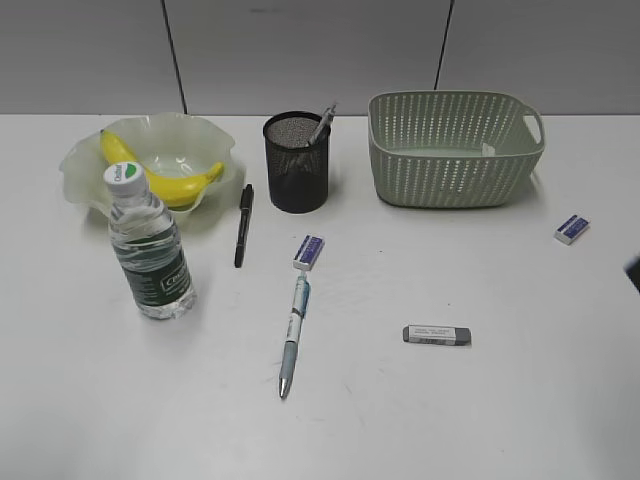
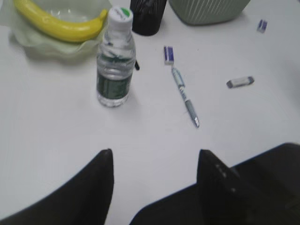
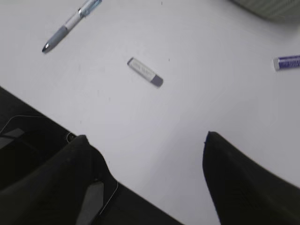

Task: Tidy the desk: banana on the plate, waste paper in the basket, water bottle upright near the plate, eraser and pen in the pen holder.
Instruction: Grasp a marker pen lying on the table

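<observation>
The yellow banana (image 1: 160, 178) lies in the pale green plate (image 1: 80, 165) at the back left. In front of it the water bottle (image 1: 150, 250) stands upright. A pen (image 1: 322, 125) sticks out of the black mesh pen holder (image 1: 297, 165). On the desk (image 1: 480, 410) lie a black pen (image 1: 242, 225), a white-blue pen (image 1: 293, 335), a blue-labelled eraser (image 1: 309, 251), a grey eraser (image 1: 437, 335) and another eraser (image 1: 571, 229). The green basket (image 1: 455, 150) stands at the back right. I cannot make out the waste paper. My left gripper (image 2: 154, 152) and right gripper (image 3: 146, 135) hang open and empty above the desk.
The desk's near edge shows dark in the right wrist view under the gripper. A grey partition wall runs behind the desk. A dark sliver (image 1: 633, 272) sits at the right edge of the exterior view.
</observation>
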`<act>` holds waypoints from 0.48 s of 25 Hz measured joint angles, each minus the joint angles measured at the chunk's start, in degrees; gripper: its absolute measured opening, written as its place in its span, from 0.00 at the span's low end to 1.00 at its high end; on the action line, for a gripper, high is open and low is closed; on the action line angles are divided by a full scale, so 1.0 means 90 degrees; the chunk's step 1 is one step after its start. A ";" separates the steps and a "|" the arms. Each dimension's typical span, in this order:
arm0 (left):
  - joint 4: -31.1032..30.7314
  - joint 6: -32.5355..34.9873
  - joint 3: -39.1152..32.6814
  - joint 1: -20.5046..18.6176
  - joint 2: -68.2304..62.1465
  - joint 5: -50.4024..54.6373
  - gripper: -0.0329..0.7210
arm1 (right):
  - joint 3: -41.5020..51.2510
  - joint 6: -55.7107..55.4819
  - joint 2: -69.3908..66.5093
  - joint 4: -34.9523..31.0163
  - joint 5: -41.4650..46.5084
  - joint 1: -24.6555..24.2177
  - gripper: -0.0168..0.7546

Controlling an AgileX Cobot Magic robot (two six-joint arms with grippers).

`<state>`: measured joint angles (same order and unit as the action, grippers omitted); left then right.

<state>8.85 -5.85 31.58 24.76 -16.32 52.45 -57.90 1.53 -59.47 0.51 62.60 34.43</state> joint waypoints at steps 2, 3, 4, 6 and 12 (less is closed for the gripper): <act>0.0311 0.0000 0.0029 0.0000 -0.0397 -0.0632 0.58 | 0.0673 -0.0007 0.0813 0.0007 0.0023 0.0000 0.78; 0.0459 0.0000 0.0042 0.0000 -0.0590 -0.0895 0.57 | 0.1002 -0.0015 0.1254 0.0017 0.0029 0.0000 0.78; 0.0566 0.0000 0.0072 0.0000 -0.0852 -0.1172 0.57 | 0.1303 -0.0021 0.1797 0.0032 0.0037 0.0000 0.78; 0.0701 0.0000 0.0291 0.0000 -0.1497 -0.1506 0.56 | 0.1784 -0.0021 0.2589 0.0150 0.0046 0.0000 0.78; 0.0791 0.0035 0.1723 0.0000 -0.3855 -0.1838 0.56 | 0.2941 -0.0028 0.5106 0.0323 -0.0010 0.0000 0.78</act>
<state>15.97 -5.53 47.09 24.76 -51.01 35.91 -31.43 1.27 -13.52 3.41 62.51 34.43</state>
